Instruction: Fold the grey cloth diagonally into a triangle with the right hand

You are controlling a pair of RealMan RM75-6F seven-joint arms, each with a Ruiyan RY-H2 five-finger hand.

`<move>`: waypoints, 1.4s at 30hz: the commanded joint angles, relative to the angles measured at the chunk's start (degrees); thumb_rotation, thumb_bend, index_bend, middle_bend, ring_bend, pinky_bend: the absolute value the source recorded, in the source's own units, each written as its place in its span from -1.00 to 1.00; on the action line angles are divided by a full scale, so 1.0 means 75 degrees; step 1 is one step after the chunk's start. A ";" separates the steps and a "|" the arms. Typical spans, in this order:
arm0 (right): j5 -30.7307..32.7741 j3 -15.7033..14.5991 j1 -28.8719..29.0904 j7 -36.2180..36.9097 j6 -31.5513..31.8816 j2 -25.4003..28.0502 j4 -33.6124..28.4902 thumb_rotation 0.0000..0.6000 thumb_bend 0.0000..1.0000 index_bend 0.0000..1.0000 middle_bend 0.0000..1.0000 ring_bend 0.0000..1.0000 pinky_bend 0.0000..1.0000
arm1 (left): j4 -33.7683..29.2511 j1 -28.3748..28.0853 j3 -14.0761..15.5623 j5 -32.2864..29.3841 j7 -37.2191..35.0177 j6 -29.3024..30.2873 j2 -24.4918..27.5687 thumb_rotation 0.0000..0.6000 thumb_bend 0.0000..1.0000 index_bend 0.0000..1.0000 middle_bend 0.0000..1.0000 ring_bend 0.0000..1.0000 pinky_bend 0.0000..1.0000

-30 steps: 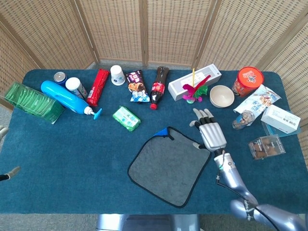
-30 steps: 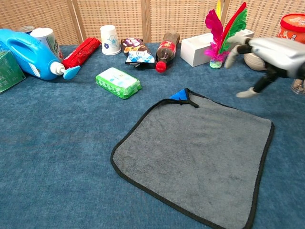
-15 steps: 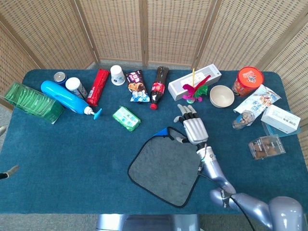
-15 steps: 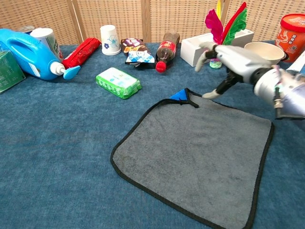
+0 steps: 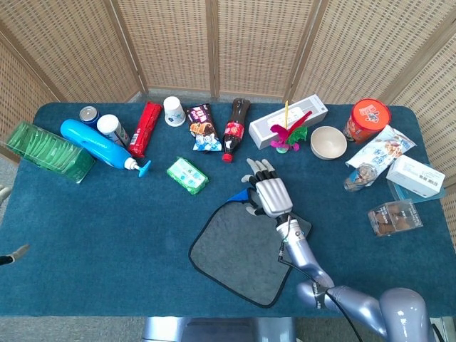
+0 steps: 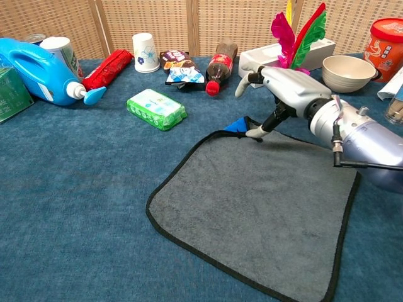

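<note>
Across blue table (image 5: 107, 206), right hand (image 6: 280, 88), fingers apart, has shifted left over grey cloth's (image 6: 258, 201) blue-tagged corner.

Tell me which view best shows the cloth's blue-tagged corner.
The chest view: the blue corner of the grey cloth shows clearly beside the right hand's thumb. In the head view the hand partly covers it.
</note>
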 commanded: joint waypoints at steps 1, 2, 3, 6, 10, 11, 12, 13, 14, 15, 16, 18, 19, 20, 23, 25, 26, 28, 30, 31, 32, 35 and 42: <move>-0.0023 -0.0045 0.0037 0.0006 -0.0007 -0.0067 0.0102 1.00 -0.97 -0.39 -1.00 -1.00 -1.00 | 0.0003 -0.0009 0.0002 0.0005 0.0012 -0.0016 -0.0003 1.00 -0.56 -0.89 -1.00 -1.00 -1.00; -0.0033 -0.0053 0.0054 0.0008 0.0002 -0.0102 0.0167 1.00 -0.97 -0.39 -1.00 -1.00 -1.00 | 0.0003 -0.0011 0.0002 0.0008 0.0014 -0.0018 -0.0003 1.00 -0.56 -0.89 -1.00 -1.00 -1.00; -0.0051 -0.0060 0.0079 0.0028 0.0017 -0.0158 0.0273 1.00 -0.97 -0.39 -1.00 -1.00 -1.00 | 0.0002 -0.0011 0.0003 0.0010 0.0012 -0.0019 -0.0002 1.00 -0.56 -0.89 -1.00 -1.00 -1.00; -0.0060 -0.0047 0.0148 0.0183 0.0031 -0.0346 0.0622 1.00 -0.97 -0.37 -1.00 -1.00 -1.00 | 0.0004 -0.0005 0.0006 0.0010 0.0001 -0.0016 0.0002 1.00 -0.56 -0.89 -1.00 -1.00 -1.00; -0.0097 -0.0081 0.0210 0.0375 0.0038 -0.0575 0.1070 1.00 -0.97 -0.34 -1.00 -1.00 -1.00 | 0.0008 0.0008 0.0000 -0.0001 -0.0025 0.0005 0.0009 1.00 -0.56 -0.88 -1.00 -1.00 -1.00; -0.0107 -0.0090 0.0216 0.0412 0.0044 -0.0610 0.1135 1.00 -0.97 -0.34 -1.00 -1.00 -1.00 | 0.0009 0.0008 -0.0001 -0.0005 -0.0029 0.0005 0.0009 1.00 -0.56 -0.88 -1.00 -1.00 -1.00; -0.0118 -0.0099 0.0220 0.0452 0.0052 -0.0643 0.1196 1.00 -0.98 -0.33 -1.00 -1.00 -1.00 | 0.0010 0.0009 -0.0002 -0.0008 -0.0033 0.0004 0.0010 1.00 -0.56 -0.88 -1.00 -1.00 -1.00; -0.0134 -0.0109 0.0225 0.0520 0.0069 -0.0689 0.1277 1.00 -0.99 -0.32 -1.00 -1.00 -1.00 | 0.0013 0.0009 -0.0003 -0.0012 -0.0038 0.0001 0.0011 1.00 -0.56 -0.89 -1.00 -1.00 -1.00; -0.0145 -0.0115 0.0228 0.0567 0.0080 -0.0717 0.1326 1.00 -0.99 -0.31 -1.00 -1.00 -1.00 | 0.0015 0.0008 -0.0004 -0.0014 -0.0040 -0.0001 0.0011 1.00 -0.56 -0.88 -1.00 -1.00 -1.00; -0.0162 -0.0124 0.0234 0.0629 0.0094 -0.0756 0.1395 1.00 -1.00 -0.30 -1.00 -1.00 -1.00 | 0.0017 0.0007 -0.0005 -0.0017 -0.0041 -0.0003 0.0011 1.00 -0.56 -0.88 -1.00 -1.00 -1.00; -0.0179 -0.0132 0.0243 0.0675 0.0110 -0.0792 0.1461 1.00 -1.00 -0.30 -1.00 -1.00 -1.00 | 0.0018 0.0004 -0.0006 -0.0020 -0.0040 -0.0008 0.0010 1.00 -0.56 -0.89 -1.00 -1.00 -1.00; -0.0199 -0.0127 0.0297 0.0726 0.0113 -0.0898 0.1643 1.00 -1.00 -0.30 -1.00 -1.00 -1.00 | 0.0022 -0.0012 -0.0004 -0.0028 -0.0032 -0.0045 0.0009 1.00 -0.56 -0.89 -1.00 -1.00 -1.00; -0.0200 -0.0117 0.0316 0.0761 0.0116 -0.0940 0.1712 1.00 -1.00 -0.28 -1.00 -1.00 -1.00 | 0.0022 -0.0014 -0.0005 -0.0030 -0.0032 -0.0051 0.0011 1.00 -0.56 -0.89 -1.00 -1.00 -1.00; -0.0204 -0.0107 0.0340 0.0804 0.0121 -0.0992 0.1804 1.00 -1.00 -0.26 -1.00 -1.00 -1.00 | 0.0020 -0.0016 -0.0005 -0.0029 -0.0039 -0.0054 0.0013 1.00 -0.56 -0.89 -1.00 -1.00 -1.00; -0.0211 -0.0098 0.0384 0.0876 0.0120 -0.1090 0.1983 1.00 -1.00 -0.21 -1.00 -1.00 -1.00 | 0.0021 -0.0014 -0.0009 -0.0036 -0.0057 -0.0051 0.0019 1.00 -0.56 -0.89 -1.00 -1.00 -1.00; -0.0214 -0.0094 0.0418 0.0927 0.0104 -0.1158 0.2113 1.00 -1.00 -0.21 -1.00 -1.00 -1.00 | 0.0026 -0.0012 -0.0011 -0.0044 -0.0048 -0.0050 0.0015 1.00 -0.56 -0.89 -1.00 -1.00 -1.00; -0.0216 -0.0093 0.0429 0.0940 0.0100 -0.1178 0.2155 1.00 -1.00 -0.20 -1.00 -1.00 -1.00 | 0.0026 -0.0013 -0.0010 -0.0043 -0.0049 -0.0053 0.0015 1.00 -0.56 -0.89 -1.00 -1.00 -1.00; -0.0241 -0.0103 0.0465 0.0976 0.0109 -0.1248 0.2293 1.00 -0.98 -0.18 -1.00 -1.00 -1.00 | 0.0026 -0.0015 -0.0009 -0.0043 -0.0052 -0.0059 0.0018 1.00 -0.56 -0.89 -1.00 -1.00 -1.00; -0.0283 -0.0126 0.0492 0.1010 0.0140 -0.1309 0.2421 1.00 -0.93 -0.16 -1.00 -1.00 -1.00 | 0.0031 -0.0016 -0.0013 -0.0048 -0.0055 -0.0059 0.0016 1.00 -0.56 -0.88 -1.00 -1.00 -1.00; -0.0298 -0.0134 0.0507 0.1030 0.0146 -0.1334 0.2480 1.00 -0.90 -0.15 -1.00 -1.00 -1.00 | 0.0032 -0.0016 -0.0013 -0.0052 -0.0058 -0.0061 0.0016 1.00 -0.56 -0.88 -1.00 -1.00 -1.00; -0.0305 -0.0137 0.0517 0.1035 0.0146 -0.1351 0.2520 1.00 -0.87 -0.15 -1.00 -1.00 -1.00 | 0.0034 -0.0017 -0.0013 -0.0054 -0.0058 -0.0063 0.0016 1.00 -0.56 -0.88 -1.00 -1.00 -1.00; -0.0312 -0.0124 0.0569 0.1091 0.0127 -0.1410 0.2655 1.00 -0.76 -0.12 -1.00 -1.00 -1.00 | 0.0034 -0.0022 -0.0012 -0.0049 -0.0050 -0.0072 0.0014 1.00 -0.56 -0.88 -1.00 -1.00 -1.00; -0.0349 -0.0117 0.0688 0.1159 0.0108 -0.1511 0.2931 1.00 -0.54 -0.07 -1.00 -1.00 -1.00 | 0.0038 -0.0022 -0.0015 -0.0058 -0.0043 -0.0071 0.0011 1.00 -0.56 -0.89 -1.00 -1.00 -1.00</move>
